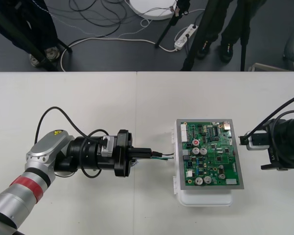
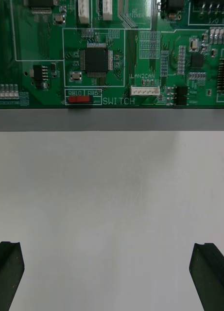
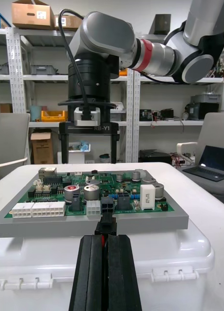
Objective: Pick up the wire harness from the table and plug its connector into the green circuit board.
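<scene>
plug (image 3: 106, 226) between left fingers (image 3: 92, 272), beside board (image 1: 213, 161)

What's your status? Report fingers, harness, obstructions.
Left fingers shut on plug, at board's edge, not visibly seated. Right fingers open, beside board. Nothing in the way.

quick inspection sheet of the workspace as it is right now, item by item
surface: plain light table
job's things: green circuit board on white base; harness held level, its plug at the board's left edge, not seen seated
clutter: nothing seen
grippers: left gripper shut on the harness; right gripper open, by the board's right edge
cables: harness wires reach from the left gripper toward the board
surroundings: dark floor beyond the table, white power strip on it
</scene>
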Robot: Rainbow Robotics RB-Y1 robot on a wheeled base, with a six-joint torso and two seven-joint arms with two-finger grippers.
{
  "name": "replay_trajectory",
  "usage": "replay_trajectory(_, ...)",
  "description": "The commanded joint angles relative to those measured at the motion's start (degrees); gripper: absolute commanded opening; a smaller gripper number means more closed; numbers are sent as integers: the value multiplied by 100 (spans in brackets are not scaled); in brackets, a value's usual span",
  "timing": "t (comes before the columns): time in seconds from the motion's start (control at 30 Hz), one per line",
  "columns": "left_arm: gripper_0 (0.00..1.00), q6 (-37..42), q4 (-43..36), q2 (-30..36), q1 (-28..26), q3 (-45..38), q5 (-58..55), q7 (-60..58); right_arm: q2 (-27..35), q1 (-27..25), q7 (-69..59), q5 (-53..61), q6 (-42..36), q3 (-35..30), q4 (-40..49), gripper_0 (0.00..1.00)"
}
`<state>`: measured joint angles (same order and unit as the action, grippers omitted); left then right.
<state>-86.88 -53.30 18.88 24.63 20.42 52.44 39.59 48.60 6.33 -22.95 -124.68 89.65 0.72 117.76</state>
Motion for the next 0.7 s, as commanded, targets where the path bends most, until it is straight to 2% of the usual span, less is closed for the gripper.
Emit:
replay_trajectory(0.03, 0, 153, -22, -218, 235, 85, 126, 348, -369, -44, 27, -233, 35, 139, 142, 100)
replay_trajectory(0.13, 0, 197, -5, -297, 235, 85, 126, 330, -466, -44, 18, -365, 35, 192, 142, 100)
replay_trajectory(0.37, 0, 276, 435, -525, 288, 85, 73, 322, -475, 96, -114, -953, 9, 868, 142, 100)
replay_trajectory(0.7, 0, 496, 461, -719, 288, 85, 73, 286, -580, 105, -228, -936, 0, 974, 151, 100)
